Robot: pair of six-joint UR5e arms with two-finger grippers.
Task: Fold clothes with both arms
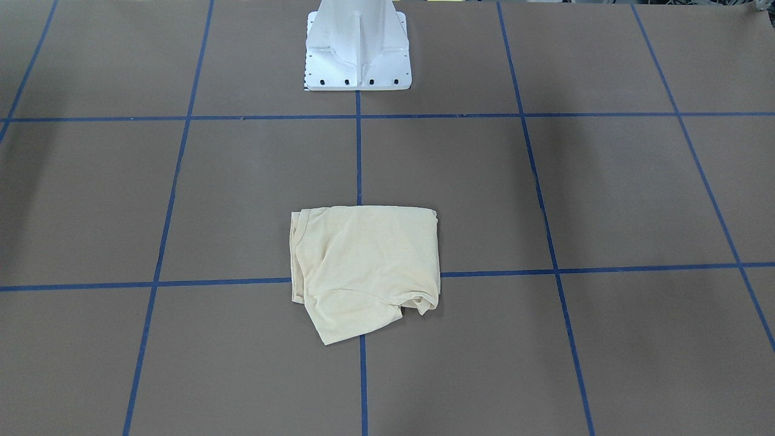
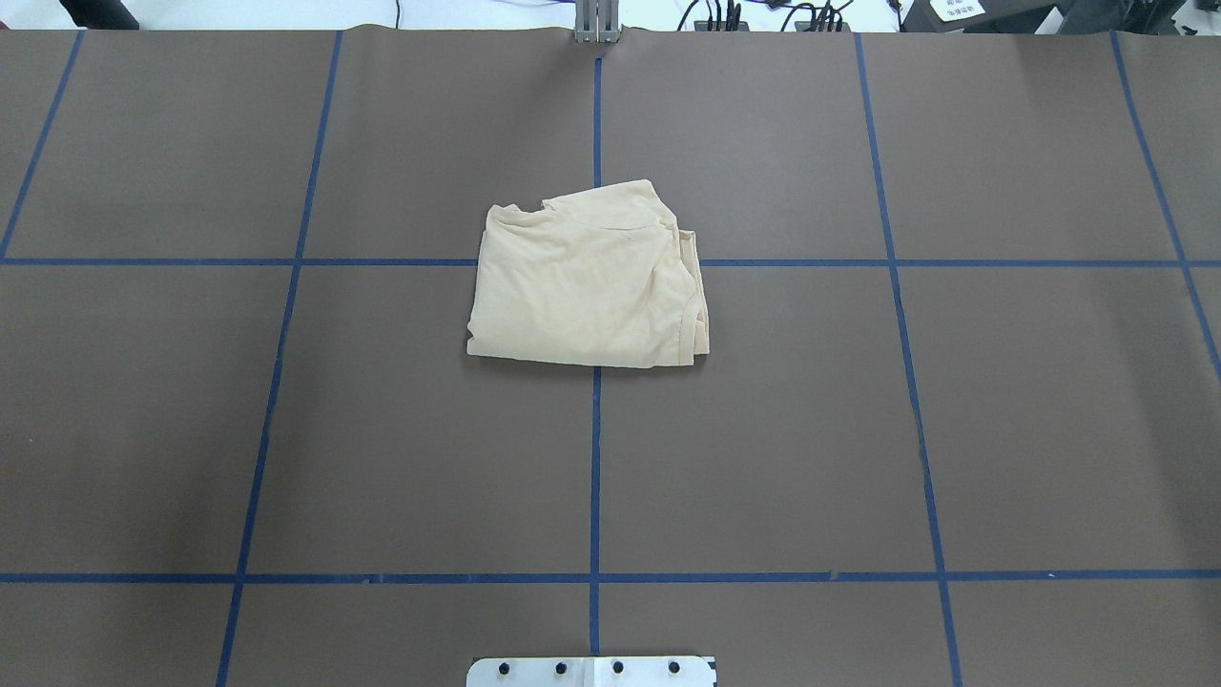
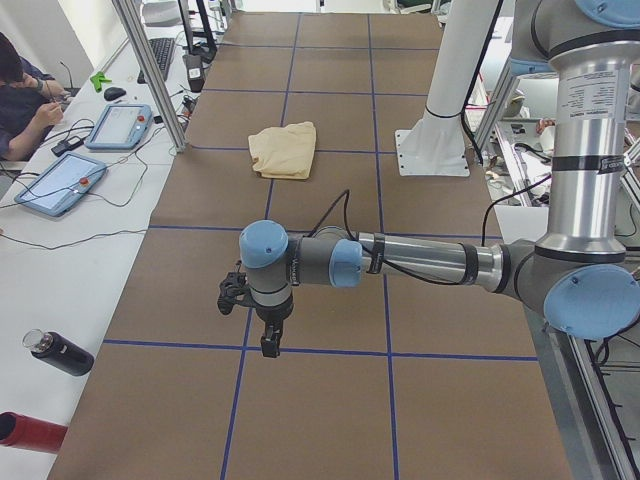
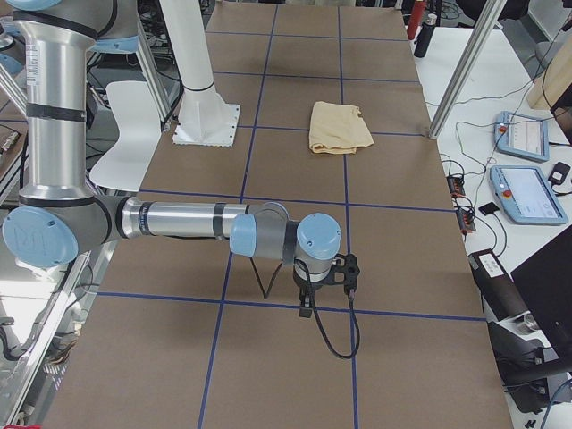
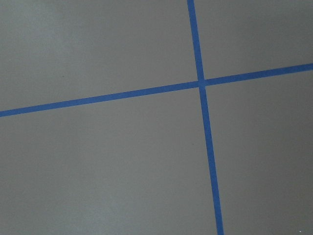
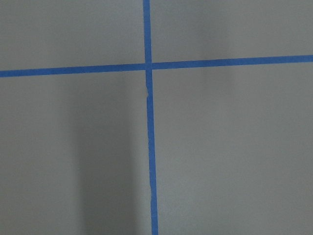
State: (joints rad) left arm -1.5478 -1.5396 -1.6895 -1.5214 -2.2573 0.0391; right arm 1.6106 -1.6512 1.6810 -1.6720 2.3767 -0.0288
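Overhead exterior view is showing the shirt (image 2: pixel 591 281) lying as a compact folded bundle near the middle of the table (image 2: pixel 382 429), sitting across a crossing of the blue tape lines (image 2: pixel 596 458). On the edge facing away from the robot, a flap (image 1: pixel 339 330) is sticking out past the rest and the layers beside it are bunching unevenly.

Both arms are hanging well apart from the garment, each out toward its own end of the table. The left claw (image 3: pixel 270 348) and the right claw (image 4: pixel 306 311) are pointing down over bare table, and each is appearing only in a side view, so I cannot tell whether the fingers are spread or pressed together. Both wrist cameras are seeing nothing but table and tape.

The folding is looking close to finished, and the danger is lying in any further touch. A claw coming back for that stray flap is risking a pinch on the top layer alone, since the cloth is looking thin. Lifting only that layer would be peeling the bundle open. A low approach could also be dragging the whole stack across the table and skewing the edges that are lining up neatly now.
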